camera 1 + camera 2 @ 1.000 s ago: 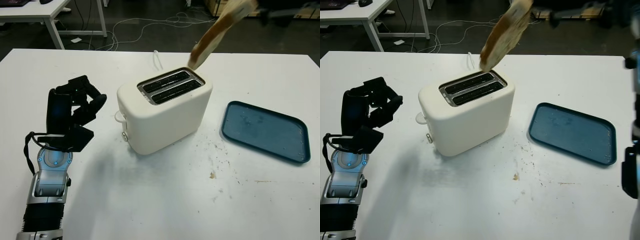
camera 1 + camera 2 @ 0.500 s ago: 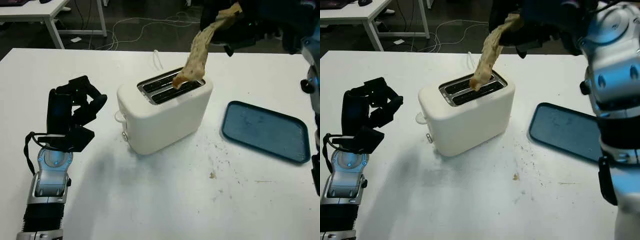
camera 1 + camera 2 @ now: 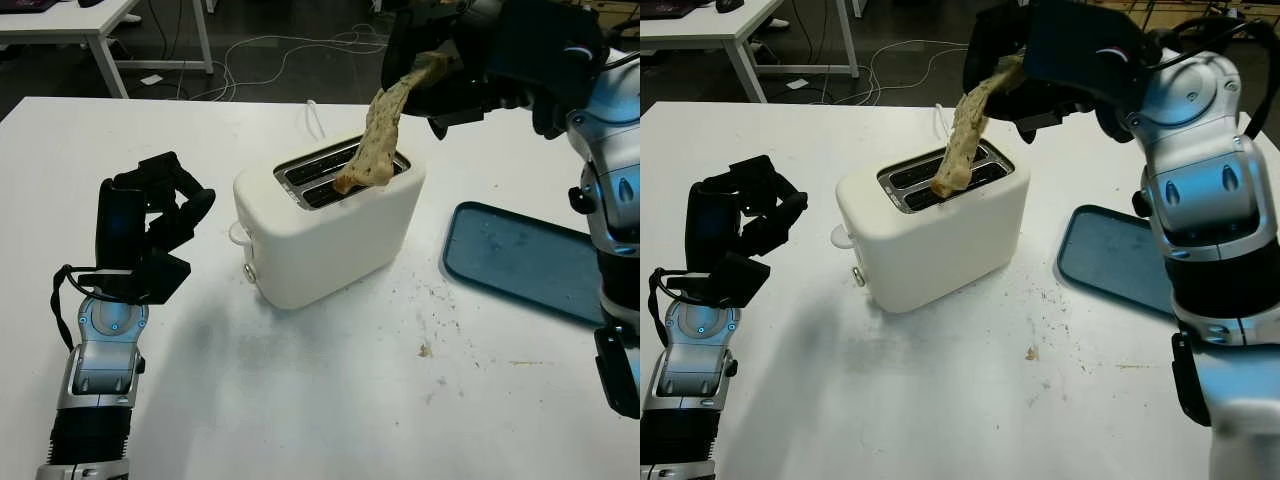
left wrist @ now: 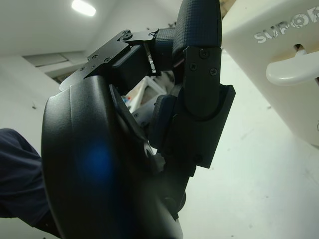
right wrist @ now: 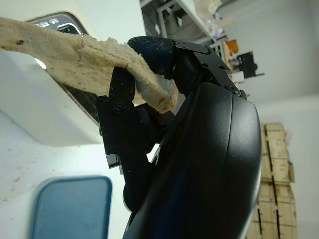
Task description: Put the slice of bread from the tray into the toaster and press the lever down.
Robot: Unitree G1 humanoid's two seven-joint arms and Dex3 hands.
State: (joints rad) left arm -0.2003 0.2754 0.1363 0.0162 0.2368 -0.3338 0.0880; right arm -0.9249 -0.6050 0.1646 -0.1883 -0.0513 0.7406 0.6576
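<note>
Bread: limp, tan, speckled bread slice (image 3: 376, 140), hanging tilted; lower end at near slot of toaster.
Toaster: smooth cream plastic two-slot toaster (image 3: 330, 225), white tabletop (image 3: 300, 400).
R hand (image 3: 425, 75): fingers pinch slice top, above toaster.
L hand (image 3: 160, 215): curled, holds nothing, left of toaster.
Tray: dark teal rounded tray (image 3: 520, 260), partly behind R arm.

One white two-slot toaster (image 3: 330, 225), one slice of bread (image 3: 375, 140), one blue tray (image 3: 525, 260), two black robot hands, the left hand (image 3: 150, 225) near left and the right hand (image 3: 470, 65) far right, one white table (image 3: 330, 400), one white cable (image 3: 316, 120).
</note>
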